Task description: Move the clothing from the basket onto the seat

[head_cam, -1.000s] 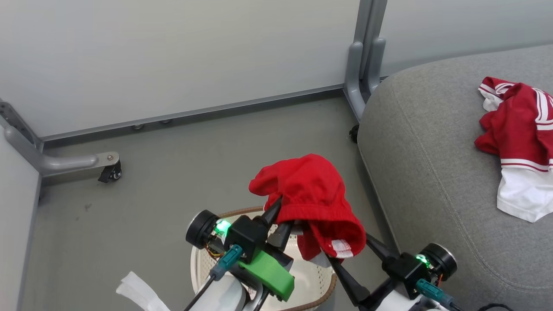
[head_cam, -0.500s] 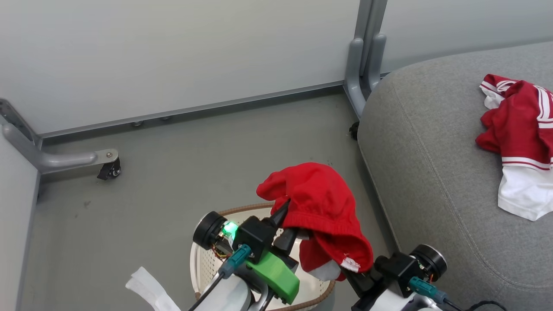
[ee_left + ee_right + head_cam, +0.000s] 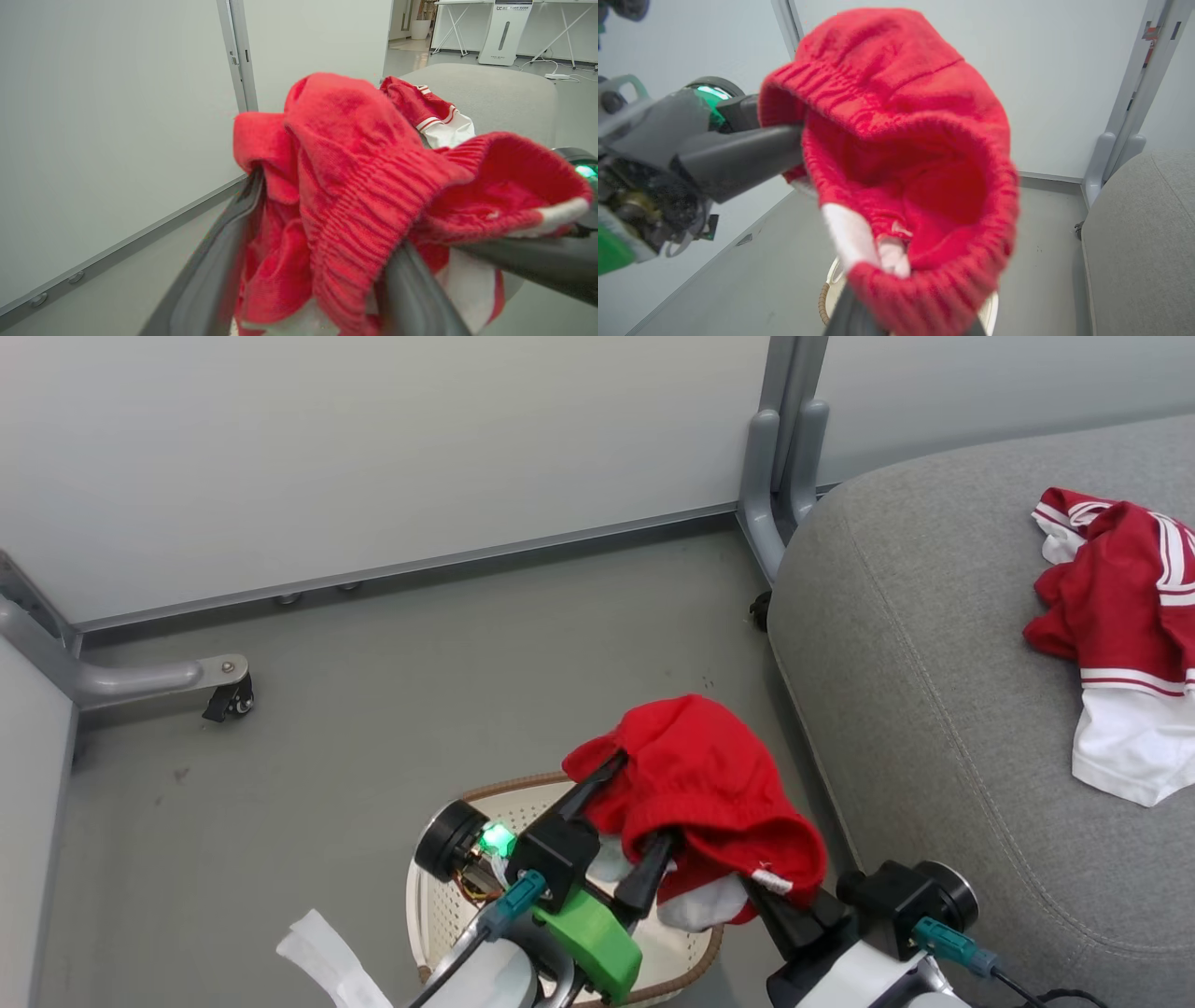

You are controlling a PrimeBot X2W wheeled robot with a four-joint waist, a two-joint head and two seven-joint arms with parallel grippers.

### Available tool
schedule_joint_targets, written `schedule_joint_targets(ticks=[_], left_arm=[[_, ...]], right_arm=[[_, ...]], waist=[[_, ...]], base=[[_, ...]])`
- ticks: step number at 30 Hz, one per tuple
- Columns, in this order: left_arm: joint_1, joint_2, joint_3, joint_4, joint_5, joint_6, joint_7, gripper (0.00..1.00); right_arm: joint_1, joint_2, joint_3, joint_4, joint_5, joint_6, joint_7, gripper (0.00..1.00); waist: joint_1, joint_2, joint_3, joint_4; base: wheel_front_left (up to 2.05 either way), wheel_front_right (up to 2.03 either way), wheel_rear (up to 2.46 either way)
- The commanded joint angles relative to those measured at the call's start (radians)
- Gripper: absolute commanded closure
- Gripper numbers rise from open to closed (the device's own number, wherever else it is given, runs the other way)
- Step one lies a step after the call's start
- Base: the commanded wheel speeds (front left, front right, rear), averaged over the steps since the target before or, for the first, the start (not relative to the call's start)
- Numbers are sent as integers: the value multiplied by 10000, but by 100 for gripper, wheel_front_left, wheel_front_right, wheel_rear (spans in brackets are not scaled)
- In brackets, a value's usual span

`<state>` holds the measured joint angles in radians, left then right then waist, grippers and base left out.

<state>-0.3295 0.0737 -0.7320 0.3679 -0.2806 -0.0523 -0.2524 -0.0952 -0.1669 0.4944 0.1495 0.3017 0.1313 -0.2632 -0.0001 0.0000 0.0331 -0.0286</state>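
Observation:
A red garment hangs above the cream basket, draped over the spread fingers of my left gripper, which is open. My right gripper is shut on the garment's elastic hem beside a white tag. In the left wrist view the red garment lies across both dark fingers. In the right wrist view the red garment bulges above my right gripper. A second red and white garment lies on the grey seat.
A grey partition post stands at the seat's far left corner. A caster leg sticks out from the wall on the left. A white strap hangs beside my left arm. Bare grey floor lies beyond the basket.
My right gripper has closed on the garment's hem. My left gripper's fingers have spread apart inside the cloth. The garment sits slightly lower and further right.

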Motion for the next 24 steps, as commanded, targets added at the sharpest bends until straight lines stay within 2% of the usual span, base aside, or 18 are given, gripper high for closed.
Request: schedule_joint_targets(ticks=[1, 16, 24], left_arm=[[-165, 92, -71, 53, 43, -101, 66, 0], [-196, 191, -87, 3, -145, 31, 31, 0], [-174, 382, 34, -203, 94, 282, -76, 0]], right_arm=[[68, -8, -36, -95, 81, -11, -24, 100], [-2, -59, -126, -224, -24, -11, -24, 100], [40, -149, -486, -498, -231, -11, -25, 100]], waist=[[1, 0, 17, 7], [1, 0, 53, -3], [1, 0, 137, -264]], base=[[0, 0, 0], [0, 0, 0], [0, 0, 0]])
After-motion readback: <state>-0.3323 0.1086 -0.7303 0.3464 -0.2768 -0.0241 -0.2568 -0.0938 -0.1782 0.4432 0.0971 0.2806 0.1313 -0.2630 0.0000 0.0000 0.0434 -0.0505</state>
